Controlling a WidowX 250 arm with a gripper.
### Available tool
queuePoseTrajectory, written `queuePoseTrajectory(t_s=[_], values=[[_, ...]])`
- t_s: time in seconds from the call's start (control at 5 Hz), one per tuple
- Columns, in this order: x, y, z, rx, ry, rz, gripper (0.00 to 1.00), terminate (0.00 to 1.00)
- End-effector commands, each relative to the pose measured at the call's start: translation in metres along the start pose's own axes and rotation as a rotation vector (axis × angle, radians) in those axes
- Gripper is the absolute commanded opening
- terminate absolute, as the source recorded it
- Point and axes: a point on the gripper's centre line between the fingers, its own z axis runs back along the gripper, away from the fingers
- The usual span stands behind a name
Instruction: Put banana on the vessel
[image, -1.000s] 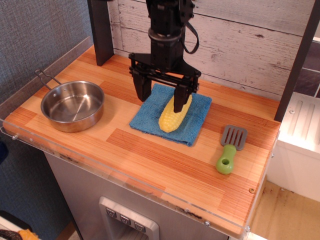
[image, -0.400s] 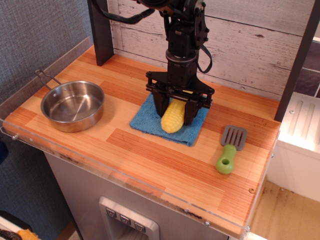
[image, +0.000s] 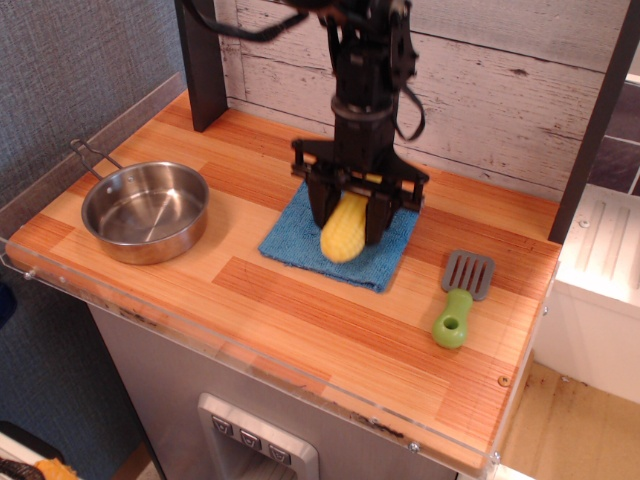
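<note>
Corn cob (image: 343, 229) between gripper (image: 349, 222) fingers.

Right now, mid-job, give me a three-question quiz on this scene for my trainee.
1. True or false: the jaws of the gripper are closed on the corn cob.
2. What lies under the corn cob? A) steel pan B) blue cloth C) spatula
3. Fill in: the steel pan sits at the table's ____ side in the picture, and holds ____.

Key:
1. True; the jaws grip the cob's upper half.
2. B, the blue cloth.
3. Left; nothing. The green-handled spatula lies on the right.
</note>
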Motion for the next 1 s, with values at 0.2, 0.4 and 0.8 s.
queuePoseTrajectory(t_s=[0.2, 0.4, 0.8], values=[[-0.026, 0.120, 0.057, 0.033, -0.087, 0.205, 0.00, 0.00], [-0.032, 0.150, 0.040, 0.062, -0.049, 0.264, 0.00, 0.00], [-0.041, 0.156, 0.029, 0.077, -0.007, 0.265, 0.00, 0.00]])
